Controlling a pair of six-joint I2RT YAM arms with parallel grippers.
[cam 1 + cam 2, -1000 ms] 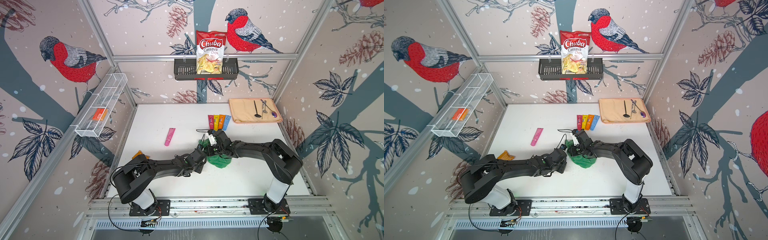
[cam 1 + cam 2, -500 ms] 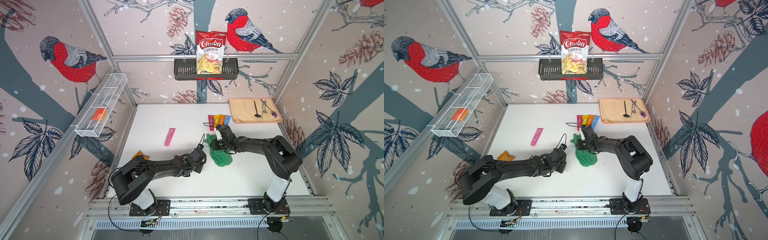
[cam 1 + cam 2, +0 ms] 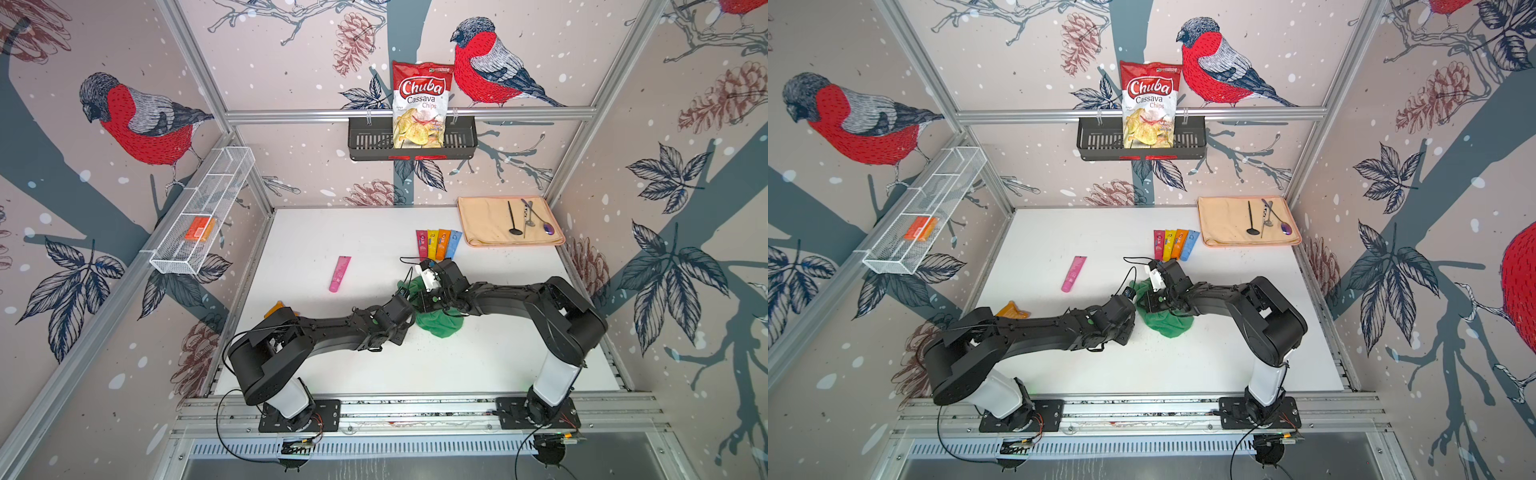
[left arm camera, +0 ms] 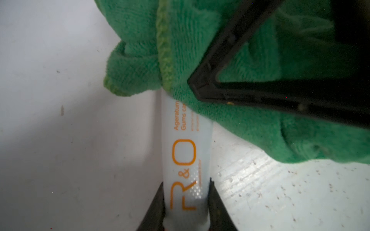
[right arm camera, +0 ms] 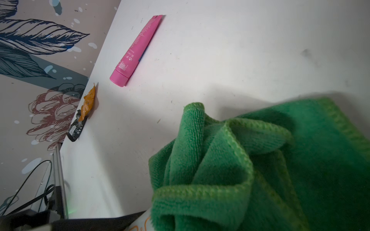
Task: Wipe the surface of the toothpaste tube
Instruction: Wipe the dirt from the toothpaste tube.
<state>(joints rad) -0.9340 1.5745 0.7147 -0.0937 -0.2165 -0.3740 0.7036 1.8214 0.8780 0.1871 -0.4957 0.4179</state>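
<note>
The wipe itself was under way, by my reading. The left gripper (image 4: 187, 212) was closed narrowly on the white tube (image 4: 186, 156) at its printed end, jaws touching both sides; whether the tube rested on the table (image 4: 70, 140) or hung just over it I could not tell. The right gripper (image 3: 422, 299) was clamped tight on the green cloth (image 4: 250, 130), which draped over the tube's far part. The next move likely called for dragging the cloth along the tube toward the left jaws while that grip held firm. Only the left wrist view showed the grip and the bare print. In both top views arms and cloth hid the tube, and the right wrist view caught just a sliver of it under the cloth — plus a pink tube (image 5: 138, 50) lying well apart
</note>
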